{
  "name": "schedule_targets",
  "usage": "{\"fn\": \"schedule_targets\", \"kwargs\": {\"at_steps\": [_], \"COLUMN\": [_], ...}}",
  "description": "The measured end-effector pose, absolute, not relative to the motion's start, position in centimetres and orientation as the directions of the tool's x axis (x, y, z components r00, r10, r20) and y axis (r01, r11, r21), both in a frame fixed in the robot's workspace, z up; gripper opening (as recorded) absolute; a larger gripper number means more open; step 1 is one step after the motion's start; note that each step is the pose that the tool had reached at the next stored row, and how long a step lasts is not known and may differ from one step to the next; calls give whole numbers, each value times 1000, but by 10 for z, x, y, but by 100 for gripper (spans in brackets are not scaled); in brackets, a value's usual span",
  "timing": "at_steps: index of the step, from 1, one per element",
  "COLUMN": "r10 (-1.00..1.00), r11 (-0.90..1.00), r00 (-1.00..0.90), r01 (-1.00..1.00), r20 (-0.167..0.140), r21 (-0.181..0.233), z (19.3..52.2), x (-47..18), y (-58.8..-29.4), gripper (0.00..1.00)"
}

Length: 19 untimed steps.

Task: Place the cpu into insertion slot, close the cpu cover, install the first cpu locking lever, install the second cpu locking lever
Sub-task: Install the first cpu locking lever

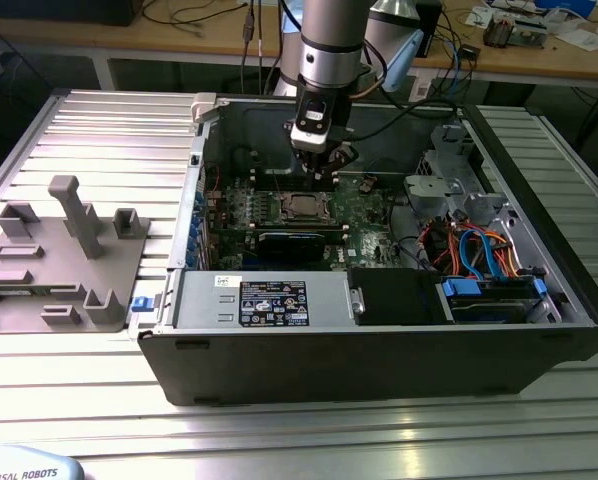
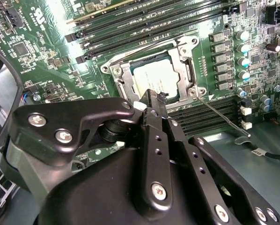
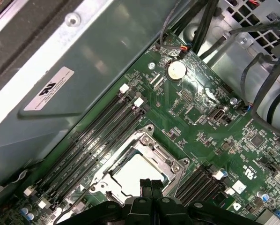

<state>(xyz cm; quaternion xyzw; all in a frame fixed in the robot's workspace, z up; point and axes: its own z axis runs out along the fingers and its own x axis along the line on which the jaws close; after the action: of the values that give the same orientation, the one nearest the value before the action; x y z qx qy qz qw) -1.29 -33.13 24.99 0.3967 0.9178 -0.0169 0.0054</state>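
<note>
An open computer case [image 1: 379,350] lies on the ribbed metal counter [image 1: 79,410]. The arm [image 1: 331,40] reaches down into it, and its claw [image 1: 319,150] hangs just above the green board [image 1: 364,215], close to the cpu [image 1: 301,207], which sits flat in the slot [image 1: 282,195]. Orange and blue cables [image 1: 474,250] bunch at the exterior view's right. A grey fixture [image 1: 64,265] rests on the counter at the exterior view's left, apart from the case.

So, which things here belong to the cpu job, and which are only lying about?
Job: cpu, cpu cover around it, wire locking lever, gripper close to the cpu.
Lying about: grey fixture tray beside the computer case, coin battery, memory slots, orange and blue cables.
</note>
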Motion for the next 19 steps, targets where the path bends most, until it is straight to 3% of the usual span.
{"fn": "schedule_targets", "kwargs": {"at_steps": [19], "r10": [684], "r11": [729], "r00": [-729], "r01": [684], "r20": [-23], "r21": [-27], "z": [250], "x": [-13], "y": [-331], "gripper": [11]}}
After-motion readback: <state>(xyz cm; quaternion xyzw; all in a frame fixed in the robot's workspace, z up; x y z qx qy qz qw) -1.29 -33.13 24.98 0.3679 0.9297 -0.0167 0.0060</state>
